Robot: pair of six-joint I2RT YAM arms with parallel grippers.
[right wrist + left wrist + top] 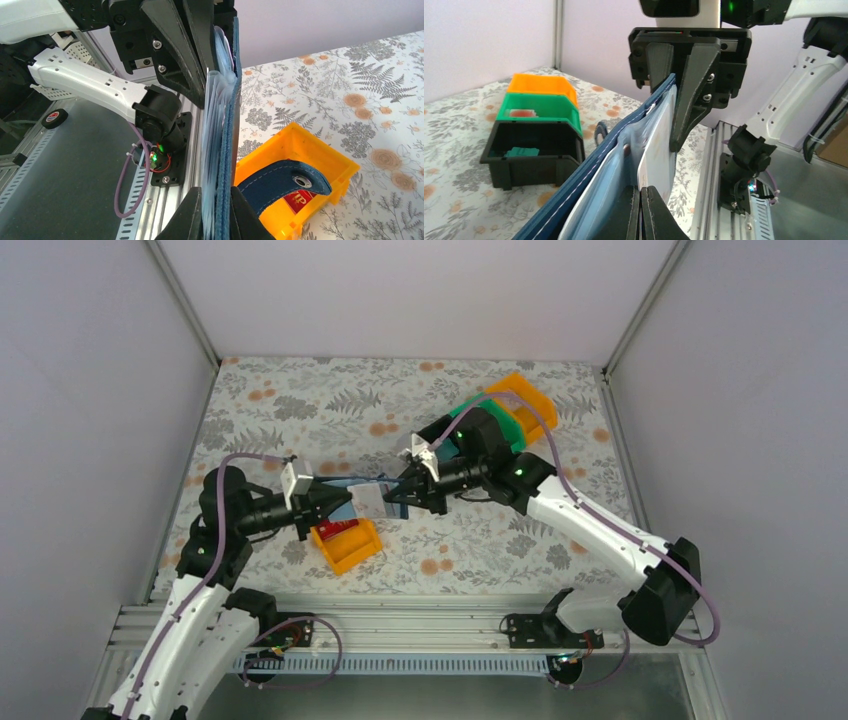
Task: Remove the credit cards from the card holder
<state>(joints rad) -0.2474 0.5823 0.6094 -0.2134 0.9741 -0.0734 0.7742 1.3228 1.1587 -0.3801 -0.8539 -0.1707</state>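
While I watch both wrist feeds, my left tool (640,196) sits with its jaws pressed together on the near edge of the card holder (614,165), beside the pale blue sleeves. The holder is off the table (370,90), stretched open between the two tools with its navy cover on one side and the sleeves on the other. A pale card (656,150) stands in the sleeves just ahead of the left tool; I cannot tell whether those jaws touch it. At the holder's far edge my right tool (216,200) is clamped on cover and sleeves together. The snap tab (282,182) hangs loose beside that tool. Directly below both tools a lone orange bin (310,145) rests on the table, with a red card (295,197) lying in it. Farther off, beyond the right tool and to its side, three bins stand in a row, touching: a black bin (531,167) holding a teal card (522,151), then a green bin (549,102) with something pinkish inside, then a second orange bin (541,82).
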